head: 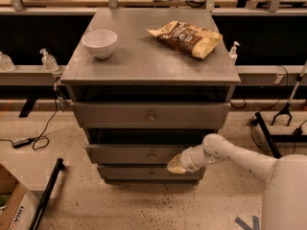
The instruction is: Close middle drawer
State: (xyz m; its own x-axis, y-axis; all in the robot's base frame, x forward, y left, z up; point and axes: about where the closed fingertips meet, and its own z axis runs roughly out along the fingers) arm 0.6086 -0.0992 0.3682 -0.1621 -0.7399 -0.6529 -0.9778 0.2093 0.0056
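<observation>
The grey cabinet (148, 61) has three drawers. The middle drawer (139, 153) is a low grey front with a small brass knob (152, 155), and it stands only slightly out from the cabinet. The taller top drawer (150, 115) sticks out a little above it. The lowest drawer front (144, 172) sits below. My gripper (175, 165) is at the end of the white arm coming from the right. It presses against the right part of the middle drawer's front, just right of the knob.
A white bowl (100, 43) and a chip bag (187, 36) lie on the cabinet top. Pump bottles (48, 60) stand on the side ledge. A cable and adapter (24, 141) lie on the floor at left, a cardboard box (12, 210) at bottom left.
</observation>
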